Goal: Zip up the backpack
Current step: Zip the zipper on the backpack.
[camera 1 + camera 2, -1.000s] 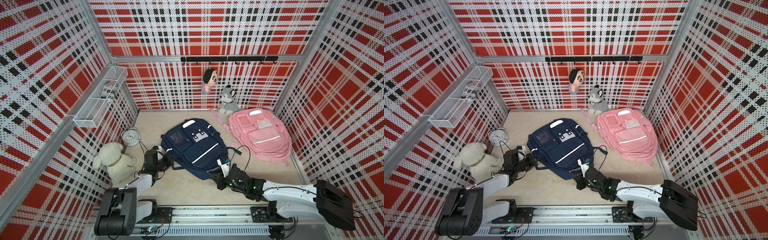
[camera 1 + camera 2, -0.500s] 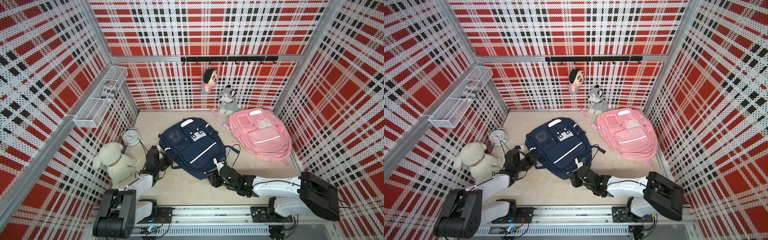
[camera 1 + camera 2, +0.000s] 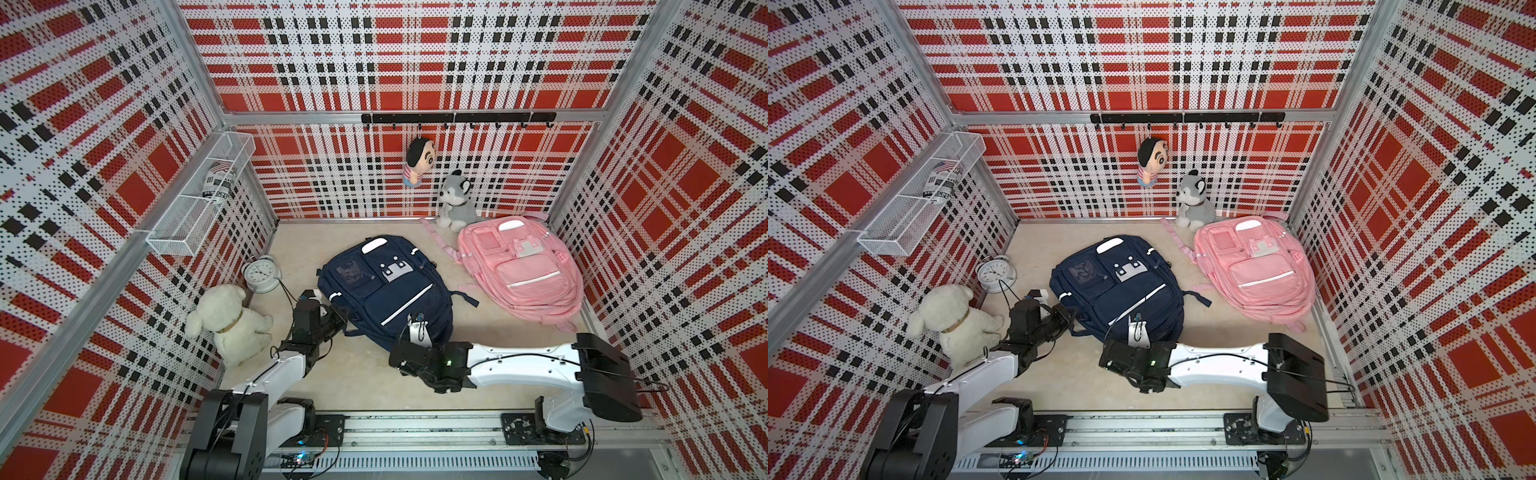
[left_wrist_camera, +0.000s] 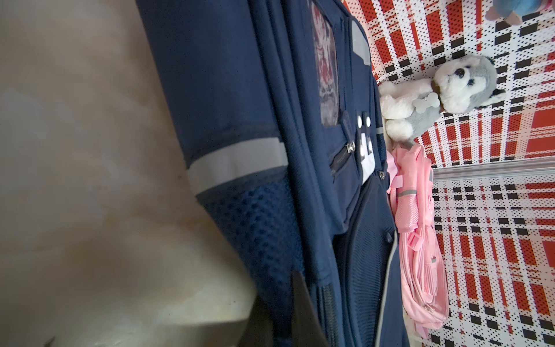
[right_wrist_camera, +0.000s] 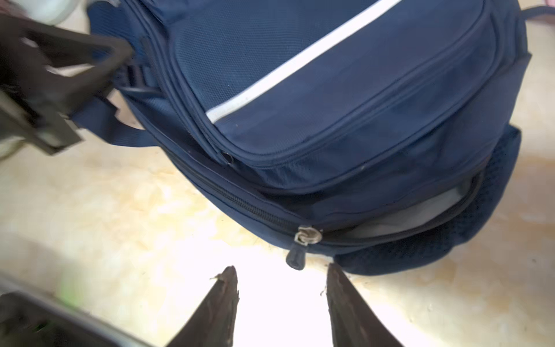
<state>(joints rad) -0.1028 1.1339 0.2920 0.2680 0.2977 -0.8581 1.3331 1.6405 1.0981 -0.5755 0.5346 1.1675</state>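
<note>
Hovering our parted right gripper off-centre by the navy backpack's zipper pull, we risk missing it; left gripper clamps its edge.

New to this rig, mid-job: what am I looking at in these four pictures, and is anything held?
Two robot arms stand on a front rail, each ending in a two-finger gripper. Both top views look down on the whole booth; the other two pictures come from cameras on the arms' wrists. On the floor lie a navy backpack and a pink backpack, plus a clock, a white plush dog and a husky plush; a doll hangs behind them. The left gripper is shut, apparently pinching the navy backpack's side. The right gripper is open and holds nothing; the zipper pull sits just ahead of its fingers, untouched. Past the pull the zipper is not yet closed.
</note>
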